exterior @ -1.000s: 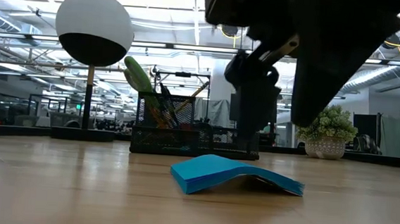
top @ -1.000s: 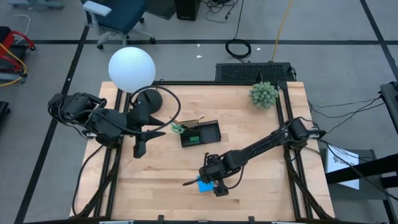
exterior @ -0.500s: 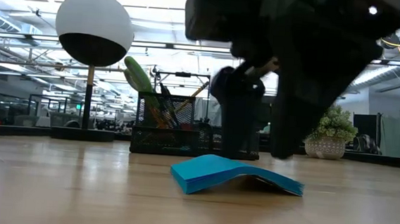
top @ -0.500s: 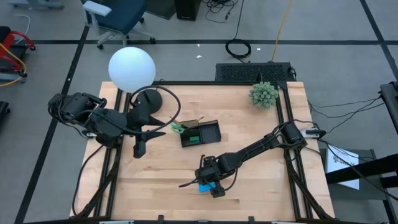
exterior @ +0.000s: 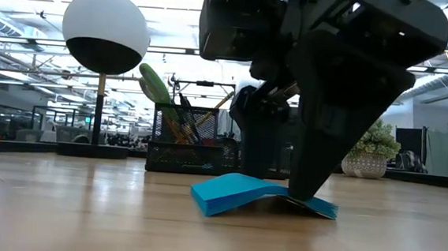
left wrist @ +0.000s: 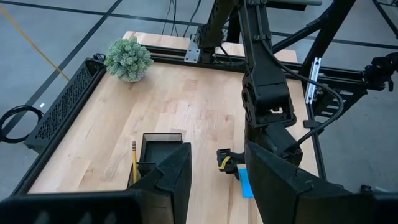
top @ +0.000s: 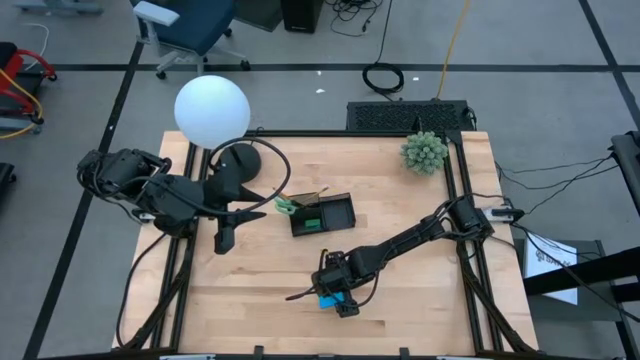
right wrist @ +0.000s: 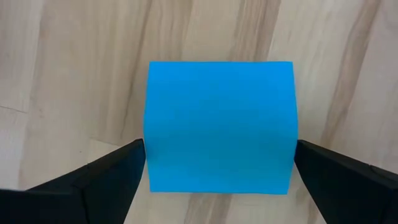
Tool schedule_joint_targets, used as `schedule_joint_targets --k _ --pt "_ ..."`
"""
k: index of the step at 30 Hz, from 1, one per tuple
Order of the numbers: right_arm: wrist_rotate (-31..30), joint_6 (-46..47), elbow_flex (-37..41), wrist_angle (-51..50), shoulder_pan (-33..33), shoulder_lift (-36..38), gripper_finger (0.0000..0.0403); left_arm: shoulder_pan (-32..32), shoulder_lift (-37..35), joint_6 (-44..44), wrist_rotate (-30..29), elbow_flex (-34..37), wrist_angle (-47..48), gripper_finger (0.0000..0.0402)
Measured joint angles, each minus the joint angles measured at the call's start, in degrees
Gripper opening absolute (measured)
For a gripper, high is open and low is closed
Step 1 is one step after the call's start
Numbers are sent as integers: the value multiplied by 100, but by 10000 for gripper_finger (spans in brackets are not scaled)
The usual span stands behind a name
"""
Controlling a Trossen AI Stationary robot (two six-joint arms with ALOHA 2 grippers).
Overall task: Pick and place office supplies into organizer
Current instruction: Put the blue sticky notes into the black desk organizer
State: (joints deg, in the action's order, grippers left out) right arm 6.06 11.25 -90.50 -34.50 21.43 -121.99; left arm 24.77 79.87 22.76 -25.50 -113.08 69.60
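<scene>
- The blue note pad (right wrist: 220, 126) is a smooth square stack, humped in the middle, lying near the table's near edge.
- The right gripper (right wrist: 220, 168) hangs spread wide, one dark finger either side of the pad, gripping nothing.
- The organizer (top: 322, 214), a black mesh tray mid-table, holds green-handled scissors (exterior: 157, 88) and pencils (left wrist: 134, 155).
- The left gripper (left wrist: 217, 180) waits at the left, fingers parted and empty.
- Pale wood-plank table (top: 400, 205); a fuzzy plant (top: 424, 152) sits at the far right.
</scene>
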Motion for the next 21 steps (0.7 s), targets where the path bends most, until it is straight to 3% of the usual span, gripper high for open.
schedule_joint_targets --k 21 --pt "-218 186 -15 -171 155 -323 400 0 1 0 2 0 0 145"
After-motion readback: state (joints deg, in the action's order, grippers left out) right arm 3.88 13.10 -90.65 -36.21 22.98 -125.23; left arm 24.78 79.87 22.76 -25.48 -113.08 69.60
